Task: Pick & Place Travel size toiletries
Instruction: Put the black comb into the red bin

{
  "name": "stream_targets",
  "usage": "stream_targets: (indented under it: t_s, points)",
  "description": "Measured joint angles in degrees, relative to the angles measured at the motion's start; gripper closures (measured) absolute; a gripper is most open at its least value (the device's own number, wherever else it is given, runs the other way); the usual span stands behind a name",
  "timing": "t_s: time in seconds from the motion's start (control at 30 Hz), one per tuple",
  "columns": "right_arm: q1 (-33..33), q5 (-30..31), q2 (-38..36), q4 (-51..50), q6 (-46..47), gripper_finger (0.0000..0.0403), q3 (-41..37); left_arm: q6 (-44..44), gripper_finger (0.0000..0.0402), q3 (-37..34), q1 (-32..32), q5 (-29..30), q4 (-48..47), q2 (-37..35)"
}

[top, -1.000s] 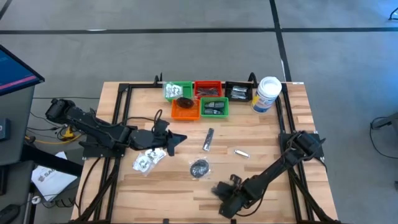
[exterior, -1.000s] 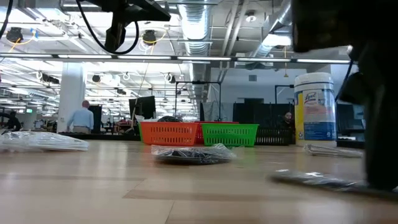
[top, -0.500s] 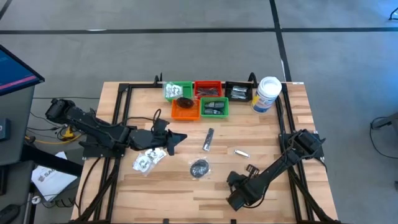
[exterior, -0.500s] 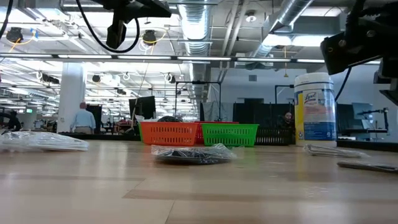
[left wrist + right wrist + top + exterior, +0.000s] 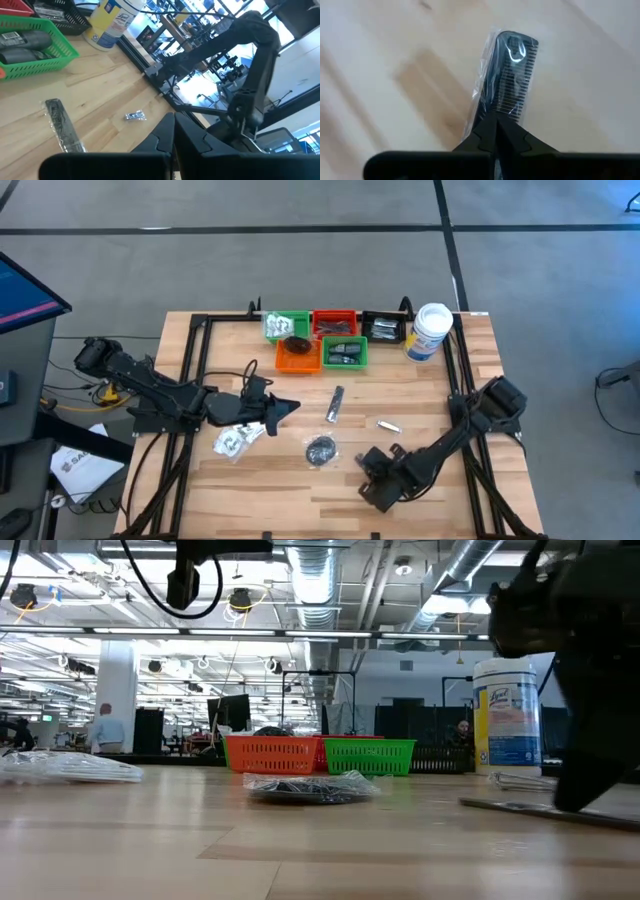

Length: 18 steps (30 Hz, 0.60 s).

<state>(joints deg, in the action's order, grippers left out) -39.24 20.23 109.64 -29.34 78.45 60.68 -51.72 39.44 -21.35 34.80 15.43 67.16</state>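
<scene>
Toiletries spread over the table, both grippers pressed together, the left empty, the right holding a wrapped black comb.

From the left: the left gripper (image 5: 288, 408) is held with fingers together high above the table; a round black piece in plastic (image 5: 321, 449) lies mid-table, a wrapped comb (image 5: 335, 403) and a small silvery sachet (image 5: 388, 425) beyond it. The right gripper (image 5: 372, 464), fingers together, sits low near the front edge. Filled baskets (image 5: 300, 356) line the back.
</scene>
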Motion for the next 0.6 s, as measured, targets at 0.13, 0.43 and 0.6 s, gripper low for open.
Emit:
stream_targets:
  t_s: [0.13,0.43,0.6]
  points:
    - [1.05,-0.57,-0.51,0.59,-1.79,0.0403,-0.67,-0.07,0.0401,0.00,-0.16,0.18,0.21,0.00]
    - [5.03,-0.93,-1.38,-3.06,-24.95,0.0403,-0.85,-0.22,0.0401,0.01,-0.45,0.20,1.37,0.00]
    - [7.51,-6.80,-1.68,-3.21,-31.30,0.0403,-0.70,-0.22,0.0401,0.02,-0.54,0.18,1.49,0.00]
